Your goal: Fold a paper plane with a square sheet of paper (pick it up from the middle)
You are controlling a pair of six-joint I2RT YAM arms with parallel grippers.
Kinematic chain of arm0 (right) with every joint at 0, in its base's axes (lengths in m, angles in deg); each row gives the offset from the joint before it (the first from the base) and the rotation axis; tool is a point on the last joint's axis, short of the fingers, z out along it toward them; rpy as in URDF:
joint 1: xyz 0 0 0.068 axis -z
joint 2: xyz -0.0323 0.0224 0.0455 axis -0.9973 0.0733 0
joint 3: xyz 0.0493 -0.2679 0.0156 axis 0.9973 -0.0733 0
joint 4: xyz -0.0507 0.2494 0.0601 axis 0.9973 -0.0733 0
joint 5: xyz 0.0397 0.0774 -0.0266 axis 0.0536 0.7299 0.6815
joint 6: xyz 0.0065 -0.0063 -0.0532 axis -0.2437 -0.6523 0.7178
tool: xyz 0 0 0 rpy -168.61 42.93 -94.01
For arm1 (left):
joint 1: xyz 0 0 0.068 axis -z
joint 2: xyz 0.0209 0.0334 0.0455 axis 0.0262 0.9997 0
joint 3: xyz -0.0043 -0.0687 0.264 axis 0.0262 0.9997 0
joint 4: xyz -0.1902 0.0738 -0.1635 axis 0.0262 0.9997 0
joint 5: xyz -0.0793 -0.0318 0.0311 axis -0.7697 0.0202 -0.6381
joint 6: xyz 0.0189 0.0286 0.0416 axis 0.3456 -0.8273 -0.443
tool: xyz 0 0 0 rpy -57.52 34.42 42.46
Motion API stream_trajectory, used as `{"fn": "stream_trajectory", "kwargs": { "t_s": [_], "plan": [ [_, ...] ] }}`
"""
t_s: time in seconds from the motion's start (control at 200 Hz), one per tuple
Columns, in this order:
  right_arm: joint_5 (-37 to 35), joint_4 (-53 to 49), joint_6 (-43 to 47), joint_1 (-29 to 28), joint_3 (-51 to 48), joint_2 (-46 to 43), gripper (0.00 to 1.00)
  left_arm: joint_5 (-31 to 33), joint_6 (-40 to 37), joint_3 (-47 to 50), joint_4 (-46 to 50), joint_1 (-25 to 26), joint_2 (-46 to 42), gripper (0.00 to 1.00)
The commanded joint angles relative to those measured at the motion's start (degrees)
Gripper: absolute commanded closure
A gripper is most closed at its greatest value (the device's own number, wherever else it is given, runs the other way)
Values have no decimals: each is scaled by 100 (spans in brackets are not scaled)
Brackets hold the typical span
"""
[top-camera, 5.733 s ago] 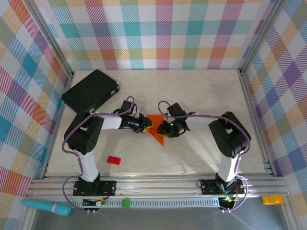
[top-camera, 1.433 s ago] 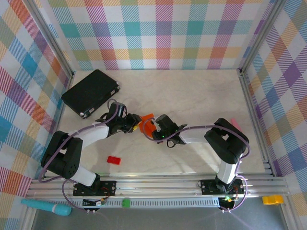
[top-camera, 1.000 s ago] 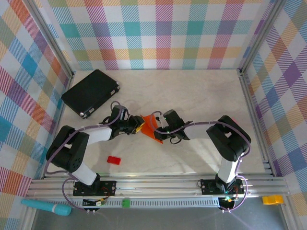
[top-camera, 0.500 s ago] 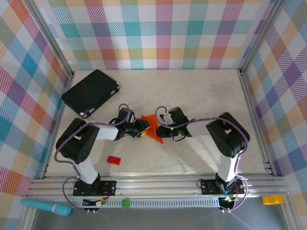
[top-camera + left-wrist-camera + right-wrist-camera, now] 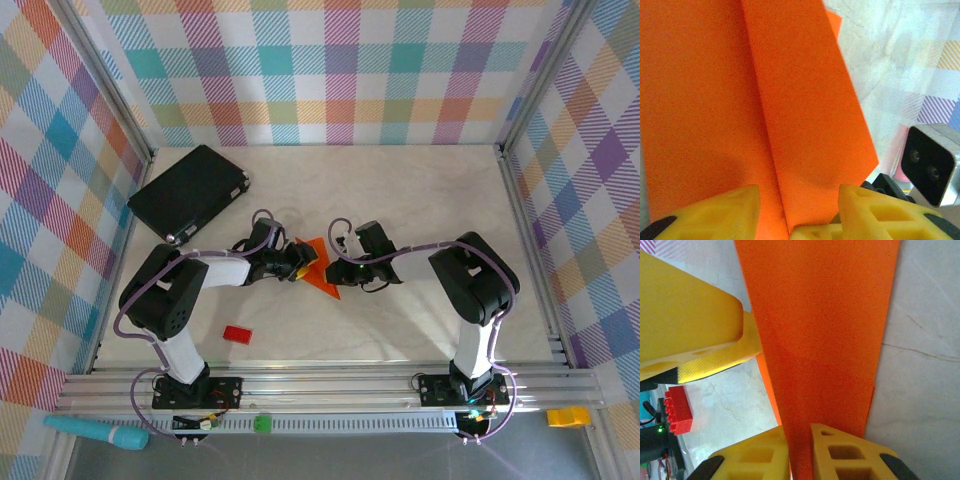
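Note:
The orange square sheet of paper (image 5: 322,272), folded into a pointed paper plane shape with a centre crease, sits mid-table between both grippers. My right gripper (image 5: 340,270) is shut on its narrow end, the paper (image 5: 820,340) pinched between the yellow fingertips (image 5: 840,445). My left gripper (image 5: 297,262) is open at the sheet's left side. Its fingers (image 5: 720,210) stand well apart astride the crease (image 5: 762,130). One left finger (image 5: 690,325) lies against the paper's edge in the right wrist view.
A black flat case (image 5: 188,192) lies at the back left. A small red block (image 5: 237,334) rests near the front left, also visible as the red block (image 5: 679,410). The right wrist's camera housing (image 5: 932,162) sits close beyond the paper. Plaid walls enclose the table.
The left gripper's jaws have spread wider around the paper. Both grippers and the paper are in nearly the same place as before. The right gripper keeps its pinch.

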Motion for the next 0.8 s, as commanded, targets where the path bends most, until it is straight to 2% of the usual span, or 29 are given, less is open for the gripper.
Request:
{"fn": "stream_trajectory", "kwargs": {
  "t_s": [0.0, 0.405, 0.64, 0.8],
  "plan": [
    [147, 60, -85, 41, -105, 156, 83, 87, -248, -187, 394, 81, 140, 54],
    [386, 52, -231, 125, -59, 292, 83, 846, -812, -920, 2360, 312, 397, 53],
    [425, -314, -324, 161, 105, 297, 78, 1036, -770, -1010, 2764, 350, 640, 53],
    [470, -442, -340, 170, 184, 290, 79, 1104, -773, -1081, 2974, 358, 726, 53]
  ]
}}
